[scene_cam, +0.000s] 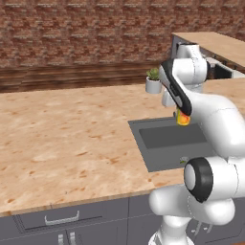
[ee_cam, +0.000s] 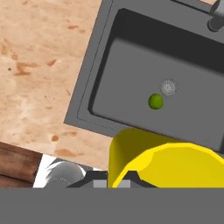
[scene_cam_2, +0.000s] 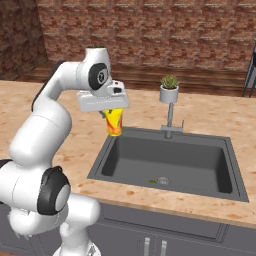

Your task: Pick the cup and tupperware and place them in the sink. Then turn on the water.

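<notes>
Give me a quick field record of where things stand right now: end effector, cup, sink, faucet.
end effector: shut on the cup, held above the counter at the sink's left edge
cup: yellow with a red-orange band, lifted clear of the counter, not yet in the basin
sink: dark grey basin holding a small green object near the drain
faucet: at the back rim, no water running
plant: small pot behind the faucet

A small potted plant (scene_cam_2: 169,87) stands on the counter (scene_cam: 72,139) — brick wall (scene_cam_2: 150,35) beyond.
</notes>
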